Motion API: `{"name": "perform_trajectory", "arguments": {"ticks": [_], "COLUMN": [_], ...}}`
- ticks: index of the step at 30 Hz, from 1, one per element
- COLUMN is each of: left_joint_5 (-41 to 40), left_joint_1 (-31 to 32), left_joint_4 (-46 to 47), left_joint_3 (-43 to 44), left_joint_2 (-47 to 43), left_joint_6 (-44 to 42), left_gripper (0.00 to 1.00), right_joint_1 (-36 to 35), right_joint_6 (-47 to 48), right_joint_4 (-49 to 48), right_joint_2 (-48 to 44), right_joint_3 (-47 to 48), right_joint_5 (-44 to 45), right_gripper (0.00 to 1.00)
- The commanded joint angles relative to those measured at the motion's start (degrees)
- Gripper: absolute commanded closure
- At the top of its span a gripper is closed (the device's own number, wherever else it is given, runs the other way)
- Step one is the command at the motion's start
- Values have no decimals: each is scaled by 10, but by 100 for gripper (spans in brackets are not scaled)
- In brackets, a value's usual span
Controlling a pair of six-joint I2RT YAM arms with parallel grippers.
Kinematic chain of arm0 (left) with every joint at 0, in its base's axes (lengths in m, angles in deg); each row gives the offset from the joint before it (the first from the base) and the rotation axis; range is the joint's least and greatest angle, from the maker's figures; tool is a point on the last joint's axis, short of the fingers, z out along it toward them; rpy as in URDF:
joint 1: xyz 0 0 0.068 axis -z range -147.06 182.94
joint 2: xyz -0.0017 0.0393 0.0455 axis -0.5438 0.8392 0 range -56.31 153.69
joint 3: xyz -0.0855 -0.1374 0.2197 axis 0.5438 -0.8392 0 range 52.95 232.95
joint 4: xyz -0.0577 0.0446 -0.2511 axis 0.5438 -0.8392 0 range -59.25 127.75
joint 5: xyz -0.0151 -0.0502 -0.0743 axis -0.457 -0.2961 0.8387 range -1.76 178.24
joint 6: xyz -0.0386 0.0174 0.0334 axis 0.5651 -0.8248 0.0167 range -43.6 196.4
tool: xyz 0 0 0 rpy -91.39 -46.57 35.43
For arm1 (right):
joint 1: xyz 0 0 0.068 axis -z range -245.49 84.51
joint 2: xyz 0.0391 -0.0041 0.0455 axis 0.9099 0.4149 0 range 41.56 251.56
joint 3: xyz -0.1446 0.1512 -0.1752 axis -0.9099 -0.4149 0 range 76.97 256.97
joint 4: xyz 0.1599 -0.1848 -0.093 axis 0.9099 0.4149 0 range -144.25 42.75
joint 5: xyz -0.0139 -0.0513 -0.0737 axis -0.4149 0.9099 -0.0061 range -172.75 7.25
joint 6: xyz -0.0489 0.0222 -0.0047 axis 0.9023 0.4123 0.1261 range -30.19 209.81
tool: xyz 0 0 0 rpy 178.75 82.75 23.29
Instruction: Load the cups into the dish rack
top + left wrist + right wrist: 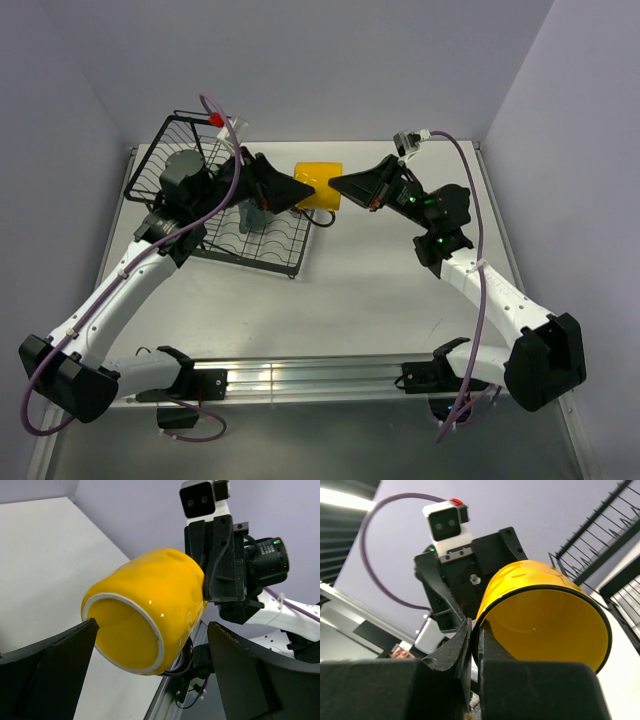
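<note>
The yellow mug (318, 186) is held off the table on its side, between my two grippers, just right of the black wire dish rack (175, 150). My right gripper (337, 188) is shut on the mug's rim (545, 625), one finger inside and one outside (476, 627). My left gripper (300, 190) is open, its jaws standing either side of the mug's white-ringed base (150, 605). A pale grey-green cup (254, 215) stands in the rack's tray, partly hidden by the left arm. The other cups are hidden.
The rack's wire basket rises at the back left, also seen in the right wrist view (605, 530). An aluminium rail (300, 378) runs along the near edge of the white table (380, 290). Walls close in the left, the back and the right.
</note>
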Motion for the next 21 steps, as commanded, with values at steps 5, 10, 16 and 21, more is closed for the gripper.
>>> {"name": "perform_trajectory", "arguments": {"ticks": [5,10,16,21], "left_joint_5": [64,35,34,29], "left_joint_1": [7,6,0,-7], "left_joint_4": [46,17,-3,-22], "left_joint_3": [-9,-4,6,15], "left_joint_2": [5,-2,-6,-9], "left_joint_6": [26,4,-4,-12], "left_gripper": [1,1,1,1], "right_joint_1": [-7,-7,-7,-7], "right_joint_6": [-130,-183,-206,-214], "right_joint_4": [-295,-369,-410,-425], "right_joint_2": [21,36,39,32], "right_joint_3": [2,-10,-16,-17], "right_joint_5": [-30,-35,-36,-39], "right_gripper": [100,100,100,100]}}
